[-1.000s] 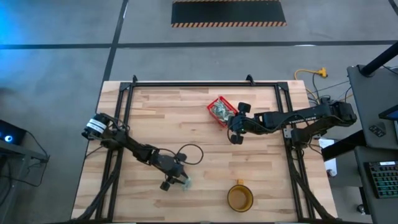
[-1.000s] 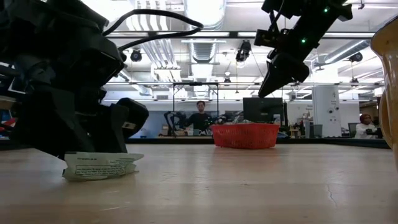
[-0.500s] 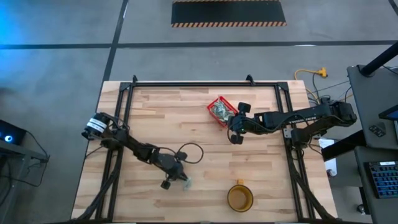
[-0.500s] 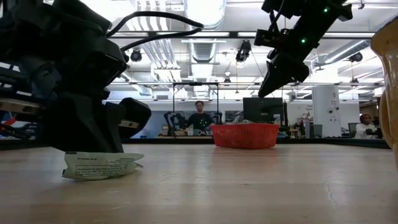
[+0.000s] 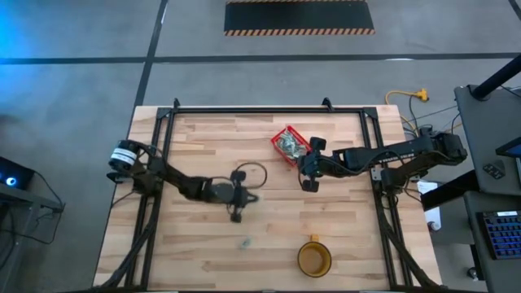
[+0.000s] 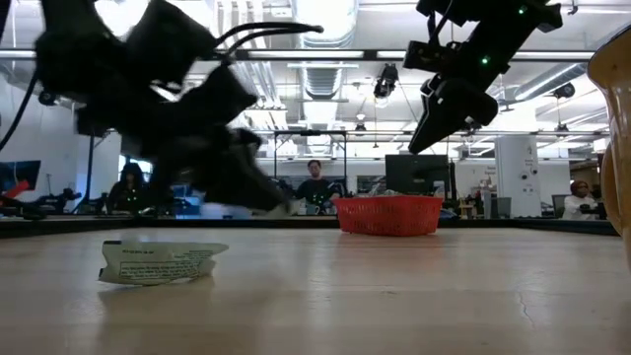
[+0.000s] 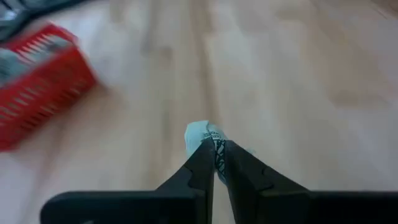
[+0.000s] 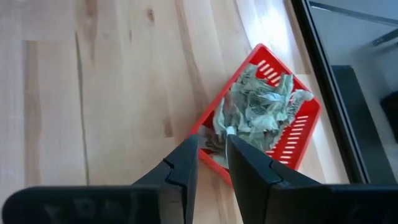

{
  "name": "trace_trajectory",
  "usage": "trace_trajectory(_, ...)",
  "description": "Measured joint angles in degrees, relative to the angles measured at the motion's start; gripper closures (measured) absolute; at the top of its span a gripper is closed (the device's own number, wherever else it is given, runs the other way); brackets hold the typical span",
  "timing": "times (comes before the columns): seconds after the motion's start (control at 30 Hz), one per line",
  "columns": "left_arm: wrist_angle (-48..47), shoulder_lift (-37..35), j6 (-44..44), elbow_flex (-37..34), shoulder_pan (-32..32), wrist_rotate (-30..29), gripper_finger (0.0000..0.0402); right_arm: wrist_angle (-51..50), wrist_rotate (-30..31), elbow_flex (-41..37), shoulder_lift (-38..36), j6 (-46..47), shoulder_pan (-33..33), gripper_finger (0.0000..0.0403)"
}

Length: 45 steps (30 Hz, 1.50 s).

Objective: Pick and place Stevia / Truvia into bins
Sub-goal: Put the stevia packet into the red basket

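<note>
Left gripper fingers pinch one Stevia sachet by its edge, mid-table, left of the red basket. Right gripper fingers slightly apart, empty, just beside the basket. Another sachet lies near-left. Risk: thin edge grip slips during carry.

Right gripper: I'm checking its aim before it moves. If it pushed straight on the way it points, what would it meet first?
Probably the sachets heaped in the red basket; the right gripper points at them.

Amber cup upright near table's front edge (handle toward rear); person seated beyond.
</note>
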Motion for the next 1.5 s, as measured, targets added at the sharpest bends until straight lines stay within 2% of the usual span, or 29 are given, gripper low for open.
trace_trajectory(0.27,0.33,0.45,3.44,7.66,11.43,0.52,0.0386,0.19,-0.02,0.00,0.00,0.83,2.34,0.0334)
trace_trajectory(0.47,-4.99,0.46,3.18,15.54,20.99,10.57,0.0386,-0.36,-0.02,0.00,-0.16,0.97,5.19,0.0335)
trace_trajectory(0.6,-10.75,2.69,2.58,21.52,26.25,13.98,0.0386,-0.62,-0.02,0.00,-0.80,1.99,7.69,0.0333)
trace_trajectory(0.73,-12.18,7.36,1.42,27.51,28.96,18.04,0.0386,-0.50,0.00,0.00,-1.87,2.70,10.17,0.0330)
trace_trajectory(0.93,-15.69,14.34,1.72,35.90,29.73,18.43,0.0383,-1.92,0.01,0.00,-2.53,6.11,13.38,0.0336)
trace_trajectory(1.07,-22.94,16.03,4.66,40.37,29.69,18.43,0.0348,-3.15,0.02,-0.12,-2.54,8.96,15.21,0.0339)
trace_trajectory(1.23,-24.49,16.03,4.55,41.34,29.69,18.40,0.0269,-3.29,0.83,-1.02,-2.62,9.83,16.38,0.0338)
trace_trajectory(1.4,-28.39,12.53,4.54,41.33,29.68,18.31,0.0204,-3.19,1.10,-1.88,-2.62,9.84,16.41,0.0340)
trace_trajectory(1.5,-37.36,9.71,4.66,41.05,29.42,18.38,0.0182,-3.16,2.08,-2.59,-2.62,9.86,16.41,0.0339)
